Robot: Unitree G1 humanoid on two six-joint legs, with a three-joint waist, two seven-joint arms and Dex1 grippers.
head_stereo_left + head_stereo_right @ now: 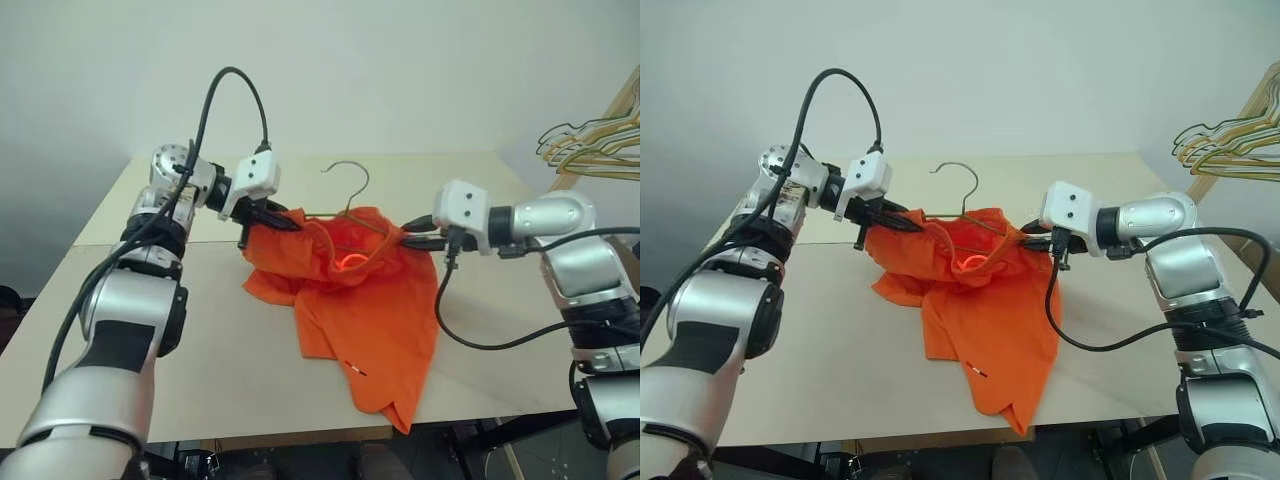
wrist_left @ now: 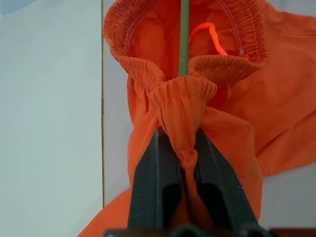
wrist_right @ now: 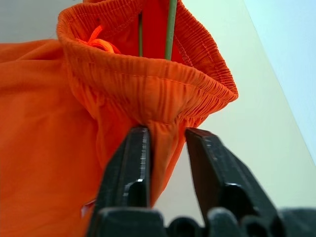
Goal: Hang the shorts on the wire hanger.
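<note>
The orange shorts (image 1: 365, 310) hang lifted by the waistband over the table, their legs trailing down onto its top. The thin green wire hanger (image 1: 352, 185) runs inside the waistband, with its hook rising behind the cloth; its wire (image 2: 184, 34) also shows inside the opening. My left gripper (image 1: 290, 222) is shut on a bunched fold of the waistband (image 2: 183, 98) at the left end. At the right end, my right gripper (image 3: 165, 132) has its fingers apart with the waistband's edge (image 3: 148, 94) between them, touching one finger (image 3: 133, 158) only.
The pale table (image 1: 200, 350) has a seam across it, and its front edge runs near the shorts' lowest corner. A bunch of tan and green hangers (image 1: 590, 145) hangs on a wooden rack at the far right.
</note>
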